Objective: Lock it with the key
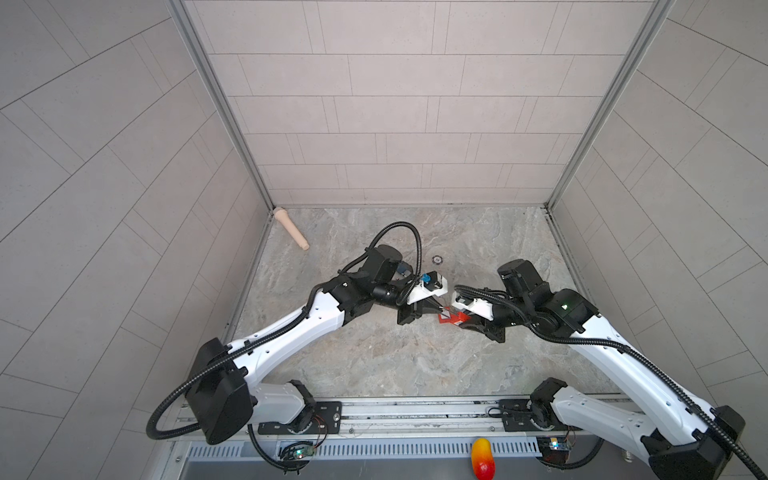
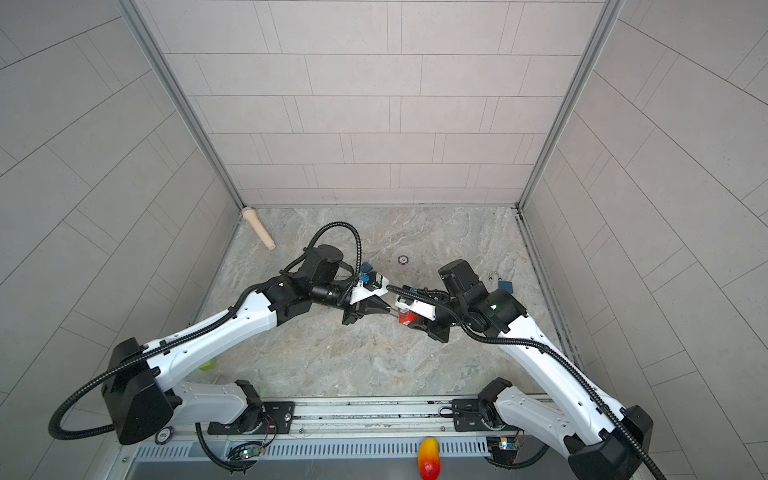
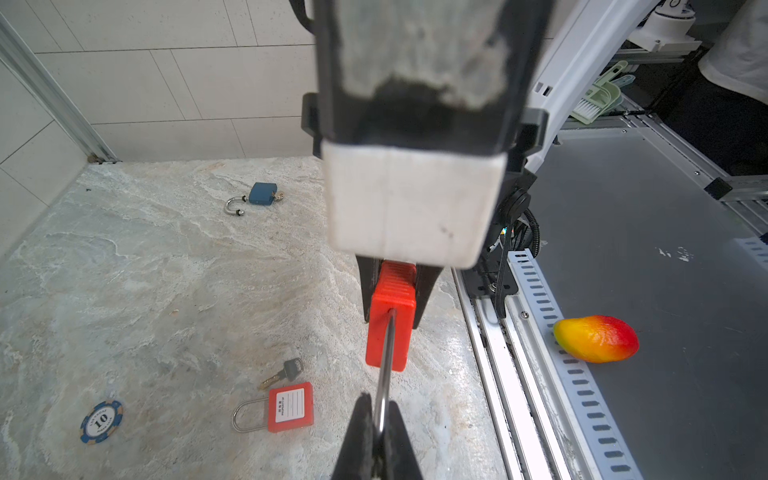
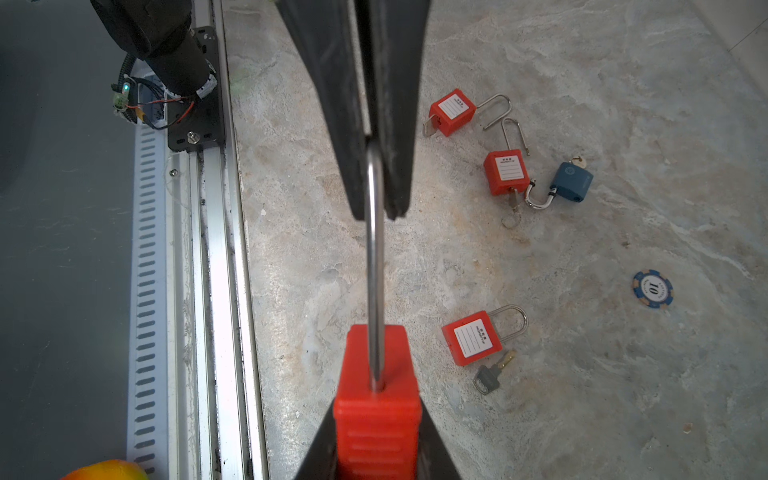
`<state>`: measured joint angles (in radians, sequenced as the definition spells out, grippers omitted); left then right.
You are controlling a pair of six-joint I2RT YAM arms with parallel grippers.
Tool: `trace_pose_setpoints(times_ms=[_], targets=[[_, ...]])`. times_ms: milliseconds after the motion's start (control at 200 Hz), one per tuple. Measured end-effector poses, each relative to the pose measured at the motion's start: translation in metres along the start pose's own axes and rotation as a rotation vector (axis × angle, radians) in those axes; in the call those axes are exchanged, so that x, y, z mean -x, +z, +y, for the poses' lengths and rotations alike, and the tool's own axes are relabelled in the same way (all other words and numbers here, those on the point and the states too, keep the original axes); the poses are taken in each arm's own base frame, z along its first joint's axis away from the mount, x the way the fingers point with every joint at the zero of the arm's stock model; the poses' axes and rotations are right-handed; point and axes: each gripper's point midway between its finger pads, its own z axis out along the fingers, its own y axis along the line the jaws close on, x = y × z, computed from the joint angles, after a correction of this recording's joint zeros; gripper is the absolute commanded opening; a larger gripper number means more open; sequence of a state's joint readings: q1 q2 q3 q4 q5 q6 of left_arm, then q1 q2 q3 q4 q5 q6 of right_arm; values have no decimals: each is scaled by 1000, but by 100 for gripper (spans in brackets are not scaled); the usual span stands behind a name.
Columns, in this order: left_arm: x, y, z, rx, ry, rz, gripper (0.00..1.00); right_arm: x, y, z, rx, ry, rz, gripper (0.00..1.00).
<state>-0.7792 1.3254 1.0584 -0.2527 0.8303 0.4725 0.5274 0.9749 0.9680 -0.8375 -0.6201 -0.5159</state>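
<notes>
A red padlock (image 4: 376,374) hangs in the air between my two grippers, above the marble table. My right gripper (image 4: 376,436) is shut on its ribbed red body (image 3: 390,328). My left gripper (image 3: 379,415) is shut on the top of its steel shackle (image 4: 374,257). In both top views the two grippers meet at the lock (image 1: 451,319) (image 2: 405,318) near the middle of the table. A loose grey-headed key (image 4: 490,376) (image 3: 286,372) lies on the table beside another red padlock (image 4: 476,338). The held lock's keyhole is hidden.
Two more red padlocks (image 4: 453,112) (image 4: 507,172) with keys in them and a blue padlock (image 4: 571,183) lie on the table. A blue poker chip (image 4: 652,289) lies nearby. A beige peg (image 1: 291,228) rests at the back left. A toy mango (image 3: 596,338) sits beyond the metal rail (image 4: 216,291).
</notes>
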Motion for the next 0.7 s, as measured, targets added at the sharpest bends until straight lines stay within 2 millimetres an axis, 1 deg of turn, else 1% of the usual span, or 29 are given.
trace_pose_setpoints(times_ms=[245, 465, 701], targets=[[-2, 6, 1, -21, -21, 8, 0, -4, 2, -1, -7, 5, 15, 5], [-9, 15, 1, -35, -61, 29, 0, -16, 9, -2, -10, 16, 38, 0], [-10, 16, 4, -14, -88, 39, 0, -18, 11, -10, -55, -23, 34, 0]])
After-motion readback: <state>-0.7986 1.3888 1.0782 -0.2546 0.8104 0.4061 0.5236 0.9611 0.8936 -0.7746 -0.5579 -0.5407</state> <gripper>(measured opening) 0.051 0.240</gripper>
